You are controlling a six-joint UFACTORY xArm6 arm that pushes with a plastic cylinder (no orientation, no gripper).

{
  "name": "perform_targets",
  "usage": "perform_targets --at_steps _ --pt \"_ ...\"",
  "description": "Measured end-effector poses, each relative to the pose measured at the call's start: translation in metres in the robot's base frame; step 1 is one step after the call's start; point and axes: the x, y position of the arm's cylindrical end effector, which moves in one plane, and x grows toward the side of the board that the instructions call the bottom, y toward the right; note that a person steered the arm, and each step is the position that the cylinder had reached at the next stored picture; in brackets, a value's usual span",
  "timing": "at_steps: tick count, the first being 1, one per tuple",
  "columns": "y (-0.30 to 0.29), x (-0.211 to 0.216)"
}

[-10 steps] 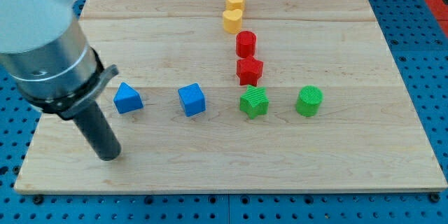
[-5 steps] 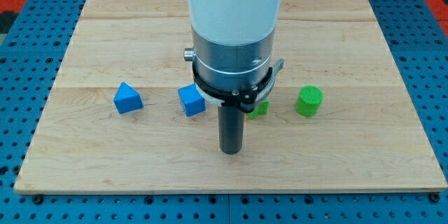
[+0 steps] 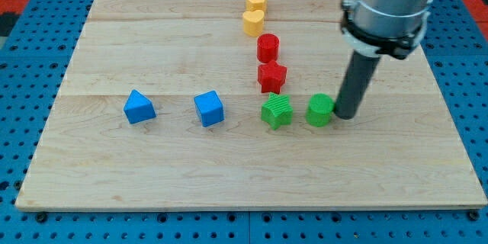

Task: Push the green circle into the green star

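Observation:
The green circle [image 3: 320, 110] is a short cylinder on the wooden board, right of centre. The green star [image 3: 277, 111] sits just to its left with a small gap between them. My tip [image 3: 345, 114] rests against the circle's right side. The rod rises up and to the right from there into the arm's silver collar.
A red star [image 3: 271, 77] and a red cylinder [image 3: 268, 47] stand directly above the green star. Two yellow blocks [image 3: 254, 12] sit near the board's top edge. A blue cube [image 3: 209, 109] and a blue triangle [image 3: 139, 107] lie to the left.
My tip swept from the board's left, past the centre, round to the right of the green circle. The circle has slid left, closer to the green star.

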Motion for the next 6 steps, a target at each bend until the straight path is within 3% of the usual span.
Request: perform_targets --at_steps 2,3,5,6 --pt "-0.03 -0.001" --pt "-0.027 0.033" --pt "-0.153 0.038" --pt "-0.163 0.013"
